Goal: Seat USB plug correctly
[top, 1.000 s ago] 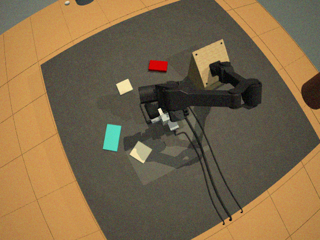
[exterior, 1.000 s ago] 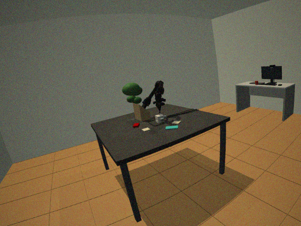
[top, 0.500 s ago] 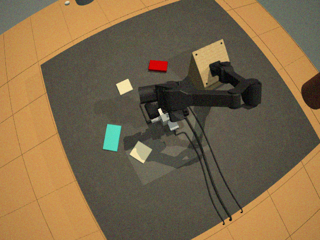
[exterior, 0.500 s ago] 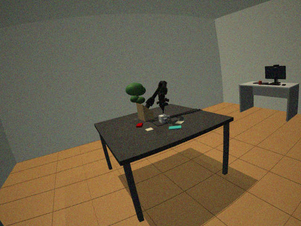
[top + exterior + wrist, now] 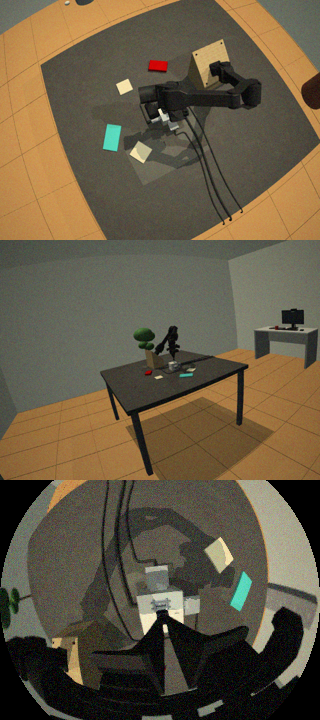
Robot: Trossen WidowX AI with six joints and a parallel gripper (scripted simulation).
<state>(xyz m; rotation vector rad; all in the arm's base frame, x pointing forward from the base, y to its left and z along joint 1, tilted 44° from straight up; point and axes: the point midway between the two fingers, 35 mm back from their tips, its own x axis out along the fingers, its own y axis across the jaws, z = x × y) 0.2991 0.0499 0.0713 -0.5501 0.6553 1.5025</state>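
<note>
The white power cube (image 5: 164, 117) (image 5: 171, 366) (image 5: 147, 611) stands on the table, with one grey block (image 5: 173, 125) (image 5: 157, 578) and another grey block (image 5: 155, 120) (image 5: 192, 605) at its sides. Grey socket markings show on its top in the wrist view. My gripper (image 5: 173, 359) (image 5: 163, 619) points down just over the cube's top, its fingertips nearly together and shut on the USB plug. The plug is small and mostly hidden by the fingertips. I cannot tell which way round it is, or whether its tip is in the socket or above it.
Dark cables (image 5: 200, 144) (image 5: 120, 535) run from the cube to the table edge. Around it lie a teal block (image 5: 112, 137) (image 5: 186, 375) (image 5: 241, 591), a red block (image 5: 158, 66) (image 5: 148, 372) and two cream pads. A wooden block (image 5: 210, 58) (image 5: 152, 361) stands beside the arm.
</note>
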